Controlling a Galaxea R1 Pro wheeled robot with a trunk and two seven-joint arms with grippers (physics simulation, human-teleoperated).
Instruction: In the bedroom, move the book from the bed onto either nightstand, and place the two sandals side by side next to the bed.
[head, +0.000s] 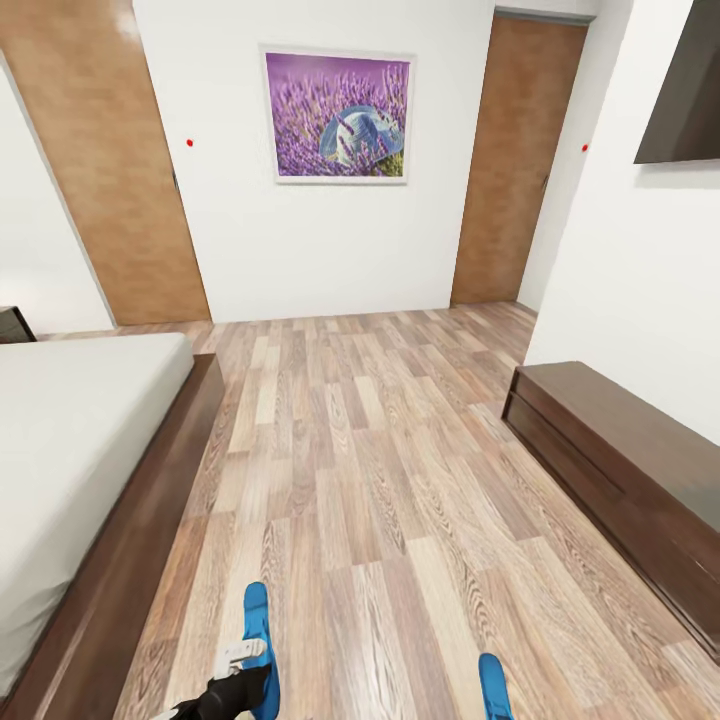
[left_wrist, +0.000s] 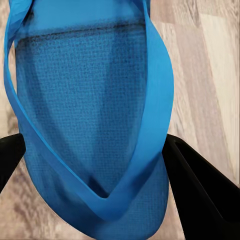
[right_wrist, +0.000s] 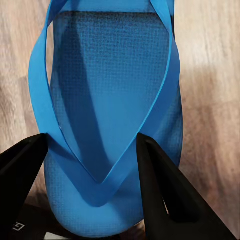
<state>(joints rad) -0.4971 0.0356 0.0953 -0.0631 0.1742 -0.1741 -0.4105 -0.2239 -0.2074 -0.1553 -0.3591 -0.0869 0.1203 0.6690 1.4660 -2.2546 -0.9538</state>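
White walls (head: 300, 250) close off the bedroom, with a brown-grey wood-plank floor (head: 370, 480) running between the furniture. Two brown wooden doors (head: 110, 170) stand in the far wall, one at each side of a single purple lavender picture (head: 338, 117). One large low bed (head: 70, 450) lies along the left in the head view, its flat light-grey mattress bare on the part that shows, set in a dark brown frame. Opposite it, along the right wall, sits one long low dark-wood sideboard (head: 630, 480), and a dark panel (head: 685, 90) hangs on the wall above. A sliver of a dark cabinet (head: 15, 325) shows past the head of the bed.

Two bright-blue sandals are counted, well apart from each other at the bottom of the head view. The left sandal (head: 257, 625) lies over the floor near the bed's foot corner, with the left gripper (head: 235, 685) at its near end. In the left wrist view that sandal (left_wrist: 90, 125) shows a textured sole and thin V-shaped straps, and the black fingers (left_wrist: 200, 190) flank its narrow end, set wide apart; whether they press it I cannot tell. The right sandal (head: 494, 685) looks the same in the right wrist view (right_wrist: 110, 115), and the right gripper (right_wrist: 92, 200) has one finger at the sandal's left edge and the other over the sandal, inside its right edge; a firm grip cannot be told.
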